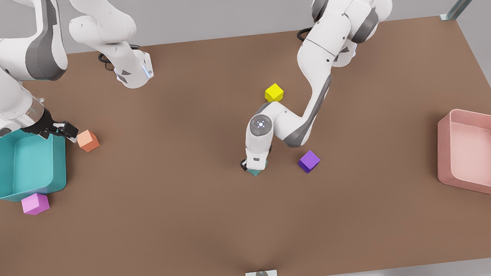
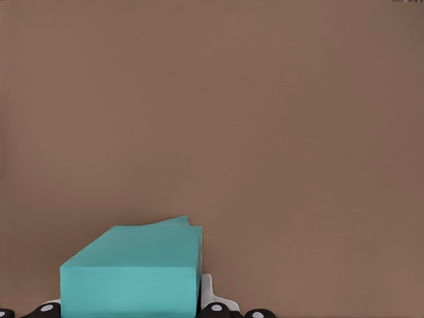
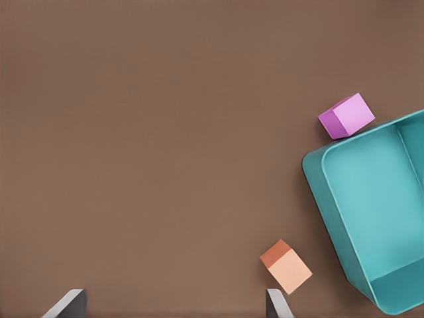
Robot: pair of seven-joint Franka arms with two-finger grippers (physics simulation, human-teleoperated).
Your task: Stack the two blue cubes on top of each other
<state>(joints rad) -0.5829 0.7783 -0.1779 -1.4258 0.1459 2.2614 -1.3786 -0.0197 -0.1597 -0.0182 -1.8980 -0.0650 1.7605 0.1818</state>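
The brown worktop (image 1: 190, 214) is the biggest thing here. Two white robot arms reach over it.

A pink bin (image 1: 478, 153) sits by the edge on the front view's right. A teal bin (image 1: 25, 166) sits by the edge on the front view's left. Both bins are open on top.

The right tool (image 1: 60, 129) hangs over the far corner of the teal bin, just beside the orange cube (image 1: 88, 140). In the right wrist view its two fingertips (image 3: 66, 306) are wide apart with nothing between them, so it is open.

The left tool (image 1: 254, 166) is down low near the middle of the worktop. It sits right on top of the blue cubes (image 1: 255, 172), and a little teal corner peeks out under it in the front view. In the left wrist view the blue cubes (image 2: 132, 271) are right up against the tool, and a second teal edge shows just behind the top one, turned a bit. I cannot tell if this tool is open or closed.

A purple cube (image 1: 309, 161) lies near the left tool, toward the front view's right. A yellow cube (image 1: 274, 92) lies farther back, beside that arm. A pink cube (image 1: 35, 203) touches the front of the teal bin.
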